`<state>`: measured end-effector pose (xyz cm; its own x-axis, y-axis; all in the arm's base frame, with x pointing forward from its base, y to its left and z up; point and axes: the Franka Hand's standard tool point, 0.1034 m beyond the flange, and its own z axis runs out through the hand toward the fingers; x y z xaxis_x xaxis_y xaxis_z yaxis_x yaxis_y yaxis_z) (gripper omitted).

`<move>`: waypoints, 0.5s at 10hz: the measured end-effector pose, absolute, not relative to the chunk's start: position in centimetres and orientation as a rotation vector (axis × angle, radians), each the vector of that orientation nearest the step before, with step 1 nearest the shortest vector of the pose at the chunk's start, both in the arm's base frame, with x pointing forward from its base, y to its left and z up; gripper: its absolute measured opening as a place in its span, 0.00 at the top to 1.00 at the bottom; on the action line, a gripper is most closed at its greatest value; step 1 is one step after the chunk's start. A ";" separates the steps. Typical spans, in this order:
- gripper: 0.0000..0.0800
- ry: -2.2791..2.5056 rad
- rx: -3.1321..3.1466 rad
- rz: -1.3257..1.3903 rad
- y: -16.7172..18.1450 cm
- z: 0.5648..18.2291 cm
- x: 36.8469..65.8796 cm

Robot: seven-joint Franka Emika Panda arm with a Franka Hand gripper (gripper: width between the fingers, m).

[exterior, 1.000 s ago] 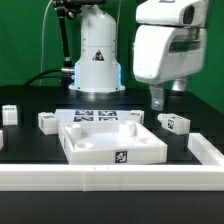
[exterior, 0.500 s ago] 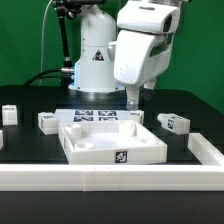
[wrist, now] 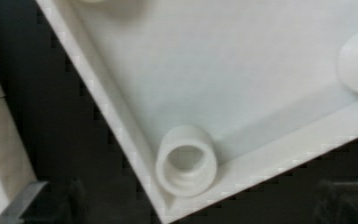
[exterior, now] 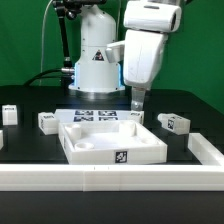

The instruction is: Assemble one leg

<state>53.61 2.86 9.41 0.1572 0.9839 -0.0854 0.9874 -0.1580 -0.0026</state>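
The large white panel (exterior: 110, 142) lies in the middle of the table, and the wrist view shows it close up with a round corner hole (wrist: 186, 160). Small white tagged legs lie around it: one at the exterior view's left (exterior: 47, 120), one at the far left (exterior: 9, 113), one at the right (exterior: 175, 122) and one behind the panel's back right corner (exterior: 137, 117). My gripper (exterior: 137, 101) hangs above the panel's front right corner. It is open and empty, and in the wrist view (wrist: 194, 208) its dark fingers (wrist: 43, 205) stand wide apart.
The marker board (exterior: 95, 115) lies flat behind the panel, in front of the robot base (exterior: 97, 60). A white rail (exterior: 110, 178) runs along the table's front and another piece (exterior: 205, 148) stands at the exterior view's right.
The arm has swung toward the exterior view's left, from beside the right leg to above the panel's front right corner. The parts on the table have not moved.
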 end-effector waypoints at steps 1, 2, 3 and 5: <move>0.19 2.138 2.237 -0.113 2.0 9.2 53.5; 0.19 2.223 2.166 -0.128 1.3 8.9 53.1; 0.19 2.205 2.192 -0.143 1.3 8.7 52.8; 0.19 2.204 2.192 -0.142 1.2 8.7 52.8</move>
